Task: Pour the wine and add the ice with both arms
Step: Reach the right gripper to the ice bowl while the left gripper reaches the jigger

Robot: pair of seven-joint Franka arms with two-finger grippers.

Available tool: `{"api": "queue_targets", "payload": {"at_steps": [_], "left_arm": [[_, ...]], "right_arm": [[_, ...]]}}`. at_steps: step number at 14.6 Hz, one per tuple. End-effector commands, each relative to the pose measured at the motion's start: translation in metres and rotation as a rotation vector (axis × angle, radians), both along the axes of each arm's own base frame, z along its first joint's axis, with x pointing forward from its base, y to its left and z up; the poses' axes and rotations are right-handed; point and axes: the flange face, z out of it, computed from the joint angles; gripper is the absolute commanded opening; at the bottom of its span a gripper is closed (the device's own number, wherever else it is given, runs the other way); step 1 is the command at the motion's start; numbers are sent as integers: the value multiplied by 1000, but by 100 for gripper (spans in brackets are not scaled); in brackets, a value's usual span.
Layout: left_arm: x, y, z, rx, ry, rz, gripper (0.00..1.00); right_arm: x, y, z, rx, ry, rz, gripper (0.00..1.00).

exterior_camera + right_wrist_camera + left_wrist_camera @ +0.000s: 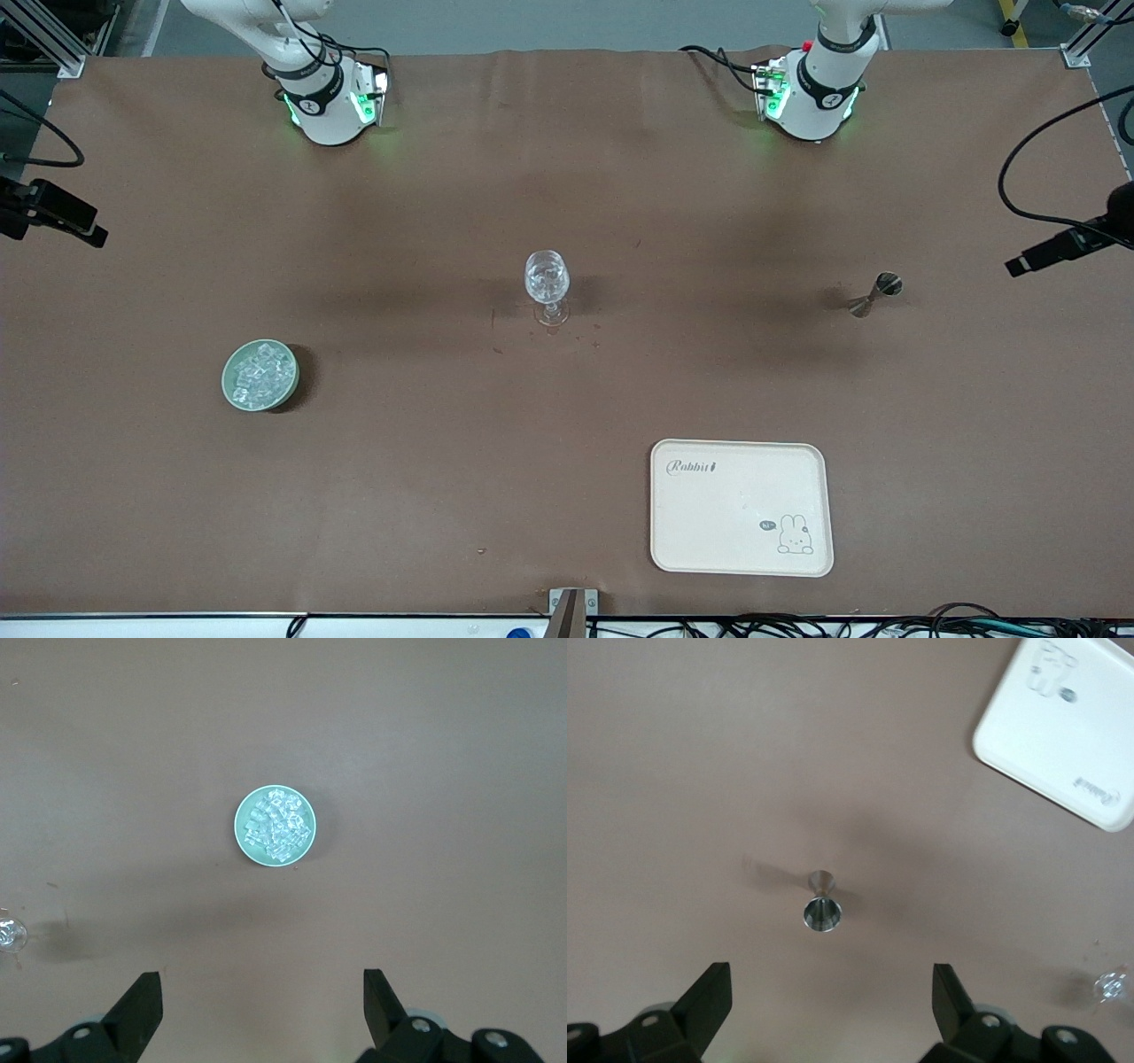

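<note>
A clear stemmed wine glass (547,282) stands upright mid-table. Ice (262,372) fills a pale green bowl (229,383) toward the right arm's end, nearer the front camera than the glass. A small steel jigger (875,294) stands toward the left arm's end. No wine is in view. My left gripper (833,1001) hangs high over the table by the jigger (822,904), open and empty. High up too, my right gripper (263,1005) is open and empty, with the ice (278,824) in its bowl (240,826) below. The arms' bases (328,106) (811,102) and grippers show in the front view.
A cream tray (741,507) with a rabbit print lies near the table's front edge, toward the left arm's end. My black grippers (53,217) (1067,244) reach in at both ends. Brown cloth covers the table.
</note>
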Motion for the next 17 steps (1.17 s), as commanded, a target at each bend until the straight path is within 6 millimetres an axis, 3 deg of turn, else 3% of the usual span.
{"api": "queue_targets", "payload": {"at_steps": [1, 3, 9, 11, 14, 17], "left_arm": [[8, 29, -35, -64, 67, 139, 100], [7, 66, -63, -138, 107, 280, 100], [-14, 147, -189, -372, 326, 594, 100], [-24, 164, -228, -468, 384, 689, 100], [-42, 181, -299, -603, 521, 864, 100], [-65, 188, -337, -645, 618, 914, 100]], "right_arm": [[2, -1, -8, 0, 5, 5, 100], [18, -1, -41, 0, 22, 7, 100], [48, -3, -165, -4, 22, 11, 100], [59, -3, -204, -5, 48, 13, 100], [56, -4, -265, -19, -17, 22, 100], [61, -8, -312, -72, -27, 61, 98]]}}
